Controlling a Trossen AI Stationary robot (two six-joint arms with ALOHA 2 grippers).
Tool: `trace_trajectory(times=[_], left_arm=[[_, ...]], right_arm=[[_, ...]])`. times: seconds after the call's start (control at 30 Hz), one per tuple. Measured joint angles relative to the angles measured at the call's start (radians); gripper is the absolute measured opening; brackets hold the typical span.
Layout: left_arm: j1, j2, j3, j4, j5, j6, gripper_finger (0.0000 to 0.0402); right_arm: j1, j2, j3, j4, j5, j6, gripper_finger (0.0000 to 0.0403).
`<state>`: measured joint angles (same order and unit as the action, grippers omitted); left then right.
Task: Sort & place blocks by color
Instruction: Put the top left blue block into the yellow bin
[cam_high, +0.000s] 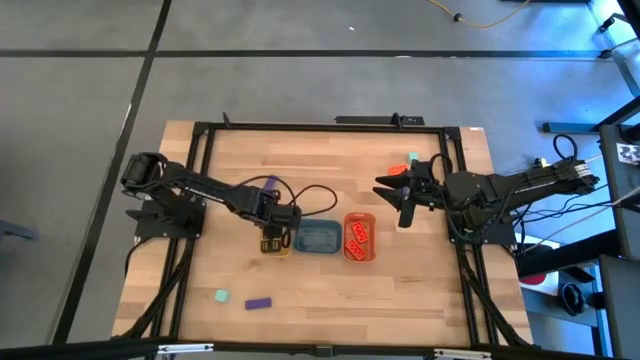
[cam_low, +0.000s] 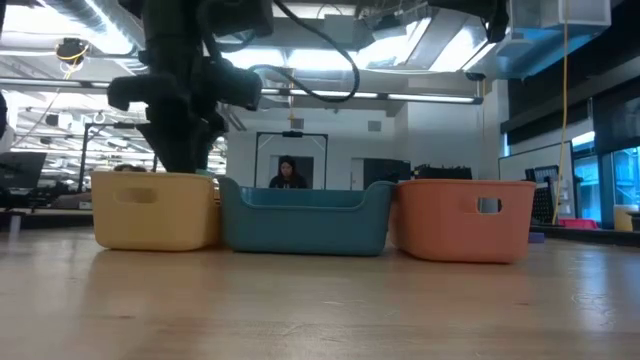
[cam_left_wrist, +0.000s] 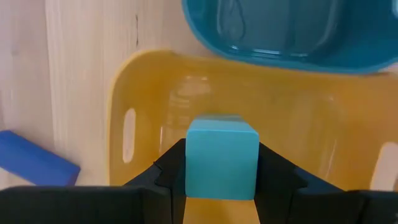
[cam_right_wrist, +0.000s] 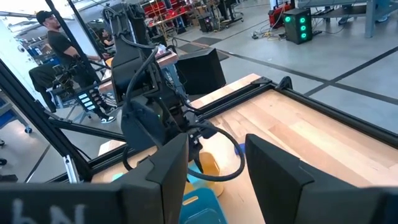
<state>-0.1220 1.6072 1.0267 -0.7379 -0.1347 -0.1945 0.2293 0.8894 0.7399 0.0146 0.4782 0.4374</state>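
Mint-green cube (cam_left_wrist: 222, 157) sat clamped between the left gripper's (cam_left_wrist: 222, 186) fingers, held over the yellow tray (cam_left_wrist: 149, 81) mid-table. Right gripper (cam_high: 403, 196) hovered near the table's right edge, jaws parted, holding nothing.

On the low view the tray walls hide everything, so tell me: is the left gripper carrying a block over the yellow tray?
Observer: Yes, the left gripper is shut on a mint-green cube, directly above the yellow tray.
Operator: Anything in the orange tray?
Observer: Orange-red bricks lie inside the orange tray.
Operator: And the right arm?
Observer: The right gripper hangs open and empty over the table's right side.
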Motion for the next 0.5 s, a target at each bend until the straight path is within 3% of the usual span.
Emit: trace_trajectory(times=[0.33, 0.5], left_arm=[[0.019, 0.001, -0.001, -0.001, 0.015, 0.021, 0.0125], [0.019, 0.001, -0.001, -0.001, 0.002, 0.022, 0.0161]], right_arm=[[0.000, 0.000, 0.000, -0.001, 0.000, 0.000, 0.0163], [0.000, 0.000, 0.000, -0.001, 0.000, 0.000, 0.0163]])
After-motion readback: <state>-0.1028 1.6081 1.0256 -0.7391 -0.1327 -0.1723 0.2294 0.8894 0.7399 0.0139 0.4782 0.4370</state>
